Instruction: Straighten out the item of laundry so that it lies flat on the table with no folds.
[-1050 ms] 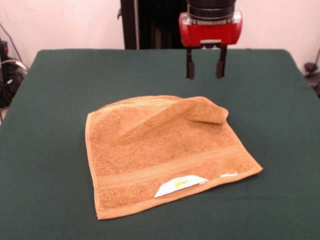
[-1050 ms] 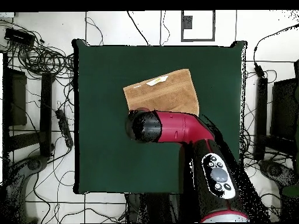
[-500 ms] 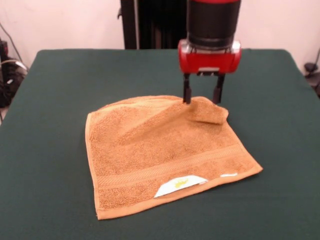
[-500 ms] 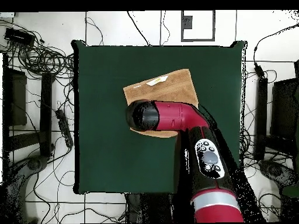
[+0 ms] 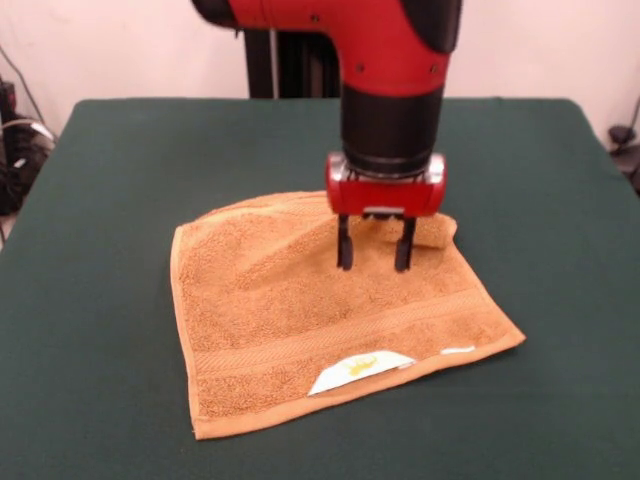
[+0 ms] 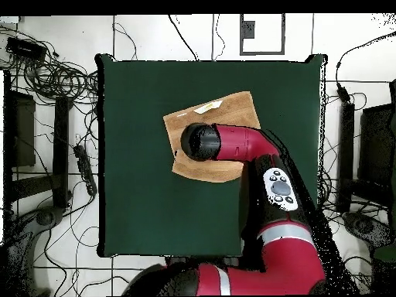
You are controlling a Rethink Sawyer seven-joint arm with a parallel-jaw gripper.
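- One fold is the visible trouble: a corner of the towel (image 5: 320,310) is flipped over onto itself, and it lies just behind the gripper (image 5: 375,258), partly hidden by the red wrist.
- A second ago the gripper hung well above the desk (image 5: 110,180), beyond the towel's far edge; half a second ago it dropped to that folded corner; now it has come forward, toward the label (image 5: 358,370), and stands low over the towel's middle.
- Gripper jaws stand apart, pointing straight down, with nothing between them; the tips look to be at or just above the terry, though whether they touch I cannot tell.
- Towel shape and place match the earlier pictures, so the cloth has not been pulled: the folded corner is still turned over, and the label edge lies toward the camera, well in front of the gripper.
- Overhead, the arm covers much of the towel (image 6: 224,112), which sits near the desk's middle.
- My reading: the gripper has passed the fold without taking it, so the straightening has not begun; the corner still needs gripping and drawing outward.
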